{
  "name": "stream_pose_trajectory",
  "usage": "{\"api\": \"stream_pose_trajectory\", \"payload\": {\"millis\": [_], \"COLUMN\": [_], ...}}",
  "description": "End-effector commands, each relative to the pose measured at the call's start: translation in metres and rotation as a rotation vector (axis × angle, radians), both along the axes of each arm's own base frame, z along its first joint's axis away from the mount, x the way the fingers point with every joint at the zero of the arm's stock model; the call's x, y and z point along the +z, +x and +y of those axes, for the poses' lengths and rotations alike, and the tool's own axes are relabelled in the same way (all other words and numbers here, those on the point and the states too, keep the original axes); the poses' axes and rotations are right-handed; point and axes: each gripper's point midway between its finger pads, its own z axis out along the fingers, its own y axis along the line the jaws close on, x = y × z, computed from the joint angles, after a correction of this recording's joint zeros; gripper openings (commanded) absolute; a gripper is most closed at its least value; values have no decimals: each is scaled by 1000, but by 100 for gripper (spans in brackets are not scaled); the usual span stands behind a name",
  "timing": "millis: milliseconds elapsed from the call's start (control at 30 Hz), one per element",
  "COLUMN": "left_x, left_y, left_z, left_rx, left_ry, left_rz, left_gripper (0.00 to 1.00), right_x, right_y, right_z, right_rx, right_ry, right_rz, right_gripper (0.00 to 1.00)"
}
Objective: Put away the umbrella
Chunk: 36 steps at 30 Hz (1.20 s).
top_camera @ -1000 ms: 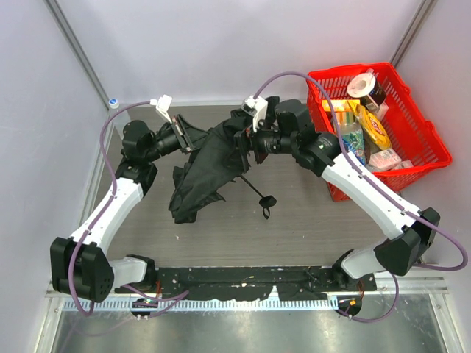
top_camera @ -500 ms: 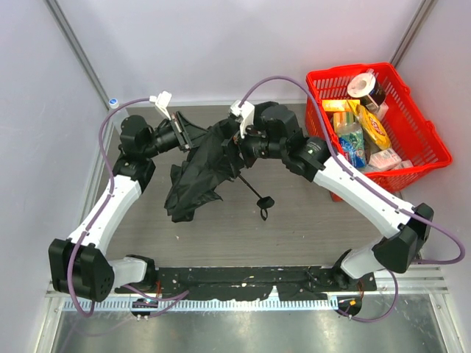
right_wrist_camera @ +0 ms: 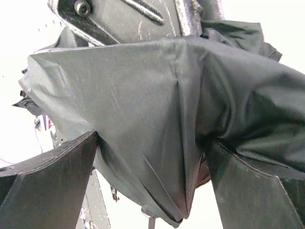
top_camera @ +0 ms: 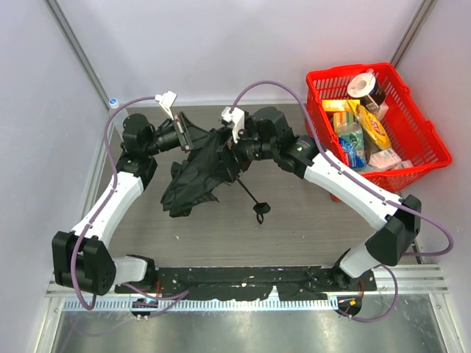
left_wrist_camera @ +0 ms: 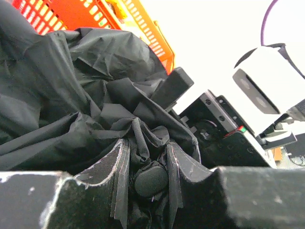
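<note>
- Handle [top_camera: 258,209] and strap sit nearest us, at the end of a thin shaft that sticks out toward the arm bases over the table [top_camera: 309,235]. We cannot tell whether the handle rests on the wood.
- Farther in, the umbrella [top_camera: 193,175] hangs as a loose black bundle left of centre. Its canopy is collapsed but crumpled, with folds flaring out, neither rolled nor strapped.
- At the bundle's far end, the left gripper [left_wrist_camera: 150,160] is clamped on a bunch of fabric around a small rounded knob, which shows between its fingers [left_wrist_camera: 121,167] in the wrist view.
- Just right of it, the right gripper [right_wrist_camera: 152,167] stands spread wide. A smooth panel of canopy hangs between its fingers [right_wrist_camera: 52,176], and we see no squeeze on it.
- Farthest off, at the right rear, a red basket [top_camera: 434,151] holds packets and bottles, well apart from the umbrella.
- We judge the task roughly midway. The canopy is down, while the folds are yet to be gathered, the strap wrapped and the shaft seemingly pushed in. Where the umbrella should finally go, these views do not tell us.
</note>
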Motion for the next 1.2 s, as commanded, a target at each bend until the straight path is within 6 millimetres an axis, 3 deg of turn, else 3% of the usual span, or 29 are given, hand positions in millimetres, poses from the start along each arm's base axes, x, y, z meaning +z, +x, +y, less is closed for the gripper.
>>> {"api": "stream_pose_trajectory", "payload": {"millis": [0, 33, 67, 233, 333, 400, 500, 600, 667, 700, 733, 767, 833, 900, 967, 1033, 1167], "left_x": [61, 61, 61, 61, 64, 63, 62, 60, 59, 59, 59, 60, 60, 59, 56, 54, 58], "left_y": [-62, -62, -64, -66, -72, -73, -76, -77, -77, -78, -77, -77, -75, -68, -57, -43, -23], "left_z": [-12, -13, -14, -20, -22, -22, -22, -21, -22, -22, -22, -21, -22, -21, -15, -1, 29], "left_rx": [-261, -267, -272, -279, -301, -309, -322, -327, -330, -333, -332, -327, -315, -272, -181, -46, 180], "left_ry": [-76, -76, -78, -92, -108, -106, -101, -98, -96, -96, -96, -97, -90, -62, -14, 85, 254], "left_rz": [-169, -165, -162, -152, -157, -153, -153, -153, -151, -153, -154, -159, -157, -131, -122, -153, -180], "left_gripper": [0, 0, 0, 0, 0, 0, 0, 0, 0, 0, 0, 0, 1, 11, 34, 48, 63], "right_x": [-23, -31, -34, -33, -24, -18, -7, 1, -1, 0, 0, 0, -1, -3, -6, -12, -10], "right_y": [-6, 10, 12, 3, 12, 12, 5, -6, -12, -12, -15, -15, -21, -25, -22, -16, -16], "right_z": [17, 9, 7, 28, 36, 38, 37, 34, 30, 28, 27, 25, 23, 18, 8, -4, -14], "right_rx": [105, 7, -3, 27, -10, 0, 19, 60, 74, 70, 77, 76, 79, 76, 40, 6, -4], "right_ry": [-19, -73, -89, -30, 24, 54, 104, 129, 123, 122, 121, 119, 123, 118, 112, 98, 136], "right_rz": [25, -16, -33, -52, -76, -99, -124, -123, -113, -104, -97, -97, -66, -57, -54, -41, -15], "right_gripper": [98, 98, 98, 97, 81, 78, 50, 47, 36, 21, 14, 1, 1, 1, 1, 1, 1]}}
